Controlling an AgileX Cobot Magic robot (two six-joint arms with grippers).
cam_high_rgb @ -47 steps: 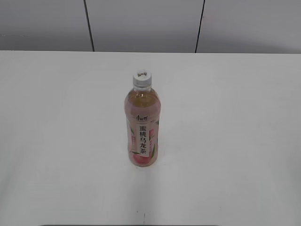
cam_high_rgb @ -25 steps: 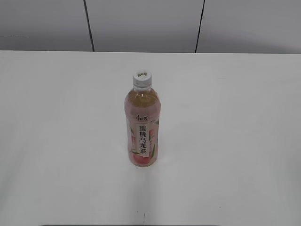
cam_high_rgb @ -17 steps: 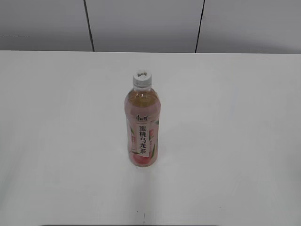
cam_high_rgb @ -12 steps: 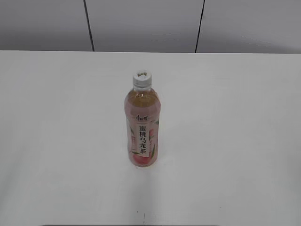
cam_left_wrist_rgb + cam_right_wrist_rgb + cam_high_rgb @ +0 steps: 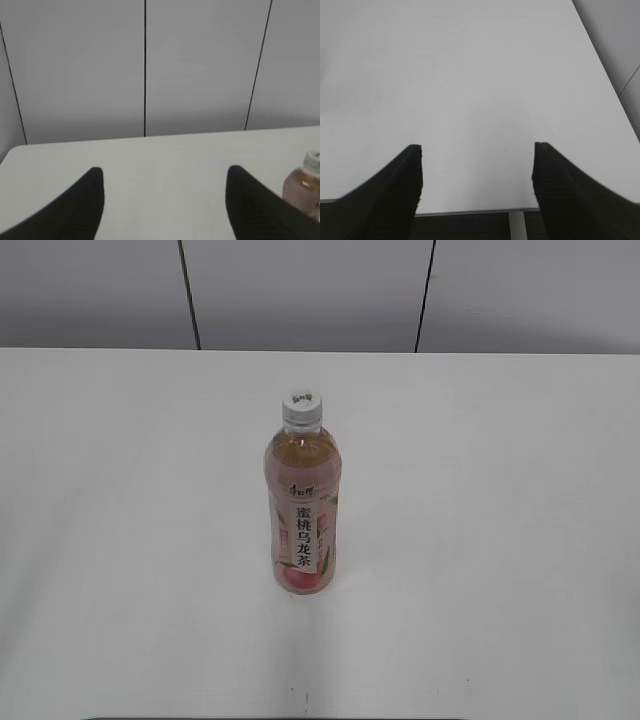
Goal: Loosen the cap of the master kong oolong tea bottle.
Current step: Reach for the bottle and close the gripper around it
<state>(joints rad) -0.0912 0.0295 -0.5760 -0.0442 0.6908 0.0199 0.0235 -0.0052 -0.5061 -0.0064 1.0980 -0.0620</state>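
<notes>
The master kong oolong tea bottle (image 5: pixel 302 505) stands upright in the middle of the white table (image 5: pixel 500 540), with its pink peach label facing the exterior camera. The white ribbed cap (image 5: pixel 302 408) sits on its neck. Neither gripper shows in the exterior view. In the left wrist view my left gripper (image 5: pixel 164 175) is open and empty, and the bottle (image 5: pixel 302 187) with its cap (image 5: pixel 313 159) shows at the right edge, well away from the fingers. In the right wrist view my right gripper (image 5: pixel 477 150) is open and empty over bare table near its front edge; the bottle is out of that view.
A grey panelled wall (image 5: pixel 310 290) with dark vertical seams runs behind the table. The table's front edge (image 5: pixel 470 211) shows low in the right wrist view, with dark floor below it.
</notes>
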